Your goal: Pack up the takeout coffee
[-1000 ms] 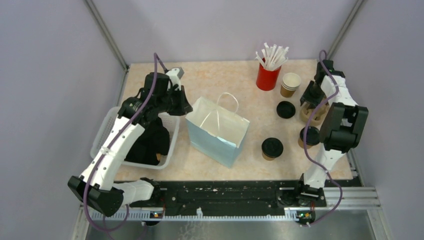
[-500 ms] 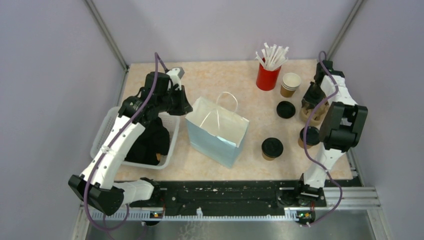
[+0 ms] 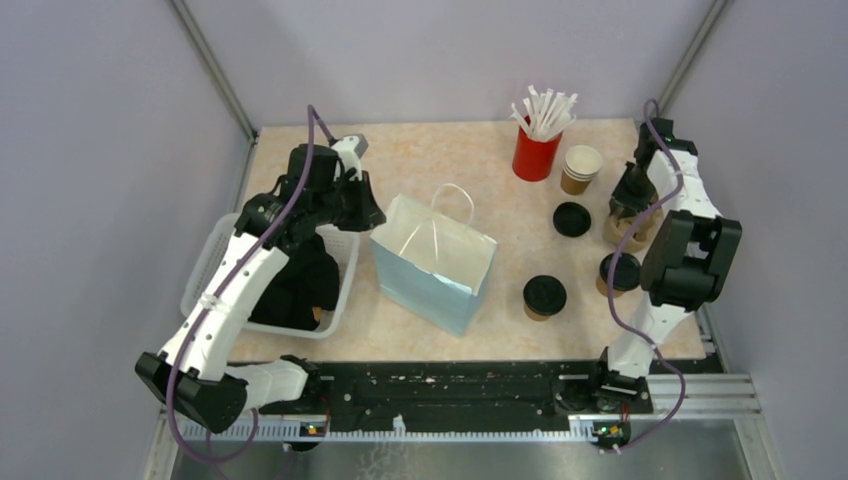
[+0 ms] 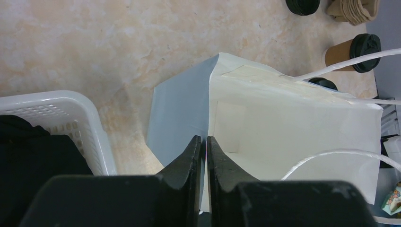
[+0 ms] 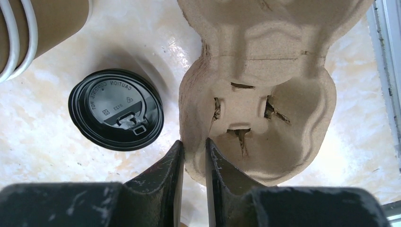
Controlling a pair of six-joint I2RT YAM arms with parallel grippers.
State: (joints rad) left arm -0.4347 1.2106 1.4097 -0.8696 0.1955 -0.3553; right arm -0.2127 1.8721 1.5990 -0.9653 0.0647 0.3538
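Two takeout coffee cups with black lids stand at the front right: one (image 3: 544, 297) in the open, one (image 3: 619, 272) beside the right arm, also seen in the left wrist view (image 4: 352, 47). A pale blue paper bag (image 3: 435, 265) stands open mid-table. My left gripper (image 4: 203, 138) is shut on the bag's (image 4: 283, 127) left rim. My right gripper (image 5: 194, 142) is shut on the wall of a brown pulp cup carrier (image 5: 265, 71), which sits at the right edge (image 3: 612, 230). A loose black lid (image 5: 116, 109) lies just left of the carrier.
A red cup of white straws (image 3: 537, 150) and a stack of open kraft cups (image 3: 581, 168) stand at the back right. A white basket (image 3: 215, 260) with dark cloth sits at the left, under the left arm. Side walls close in on both sides.
The right gripper has closed onto the carrier's wall and shifted slightly toward the back right. The left arm and the bag have barely moved.
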